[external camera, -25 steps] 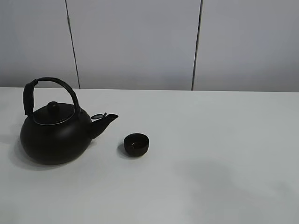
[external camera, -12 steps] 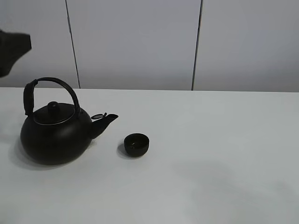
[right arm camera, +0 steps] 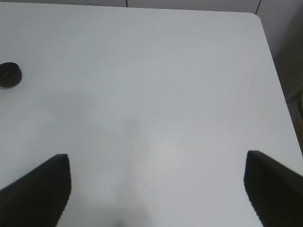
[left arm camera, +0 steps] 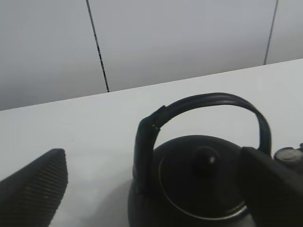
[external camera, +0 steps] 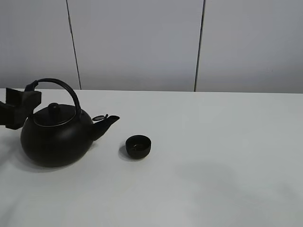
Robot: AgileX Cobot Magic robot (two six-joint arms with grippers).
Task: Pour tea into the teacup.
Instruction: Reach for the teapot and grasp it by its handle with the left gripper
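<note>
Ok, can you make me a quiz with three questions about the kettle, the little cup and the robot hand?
1. In the high view, where does the teacup stand relative to the kettle?
A. On its left
B. On its right, beyond the spout
C. On its lid

2. How many teacups show?
A. One
B. Two
C. Three

3. How is the left gripper?
A. Open, holding nothing
B. Shut on the handle
C. Shut on the cup

Answers:
1 B, the spout points right, toward the cup.
2 A, only one small black cup shows.
3 A, its fingers stand wide apart in the left wrist view.
</note>
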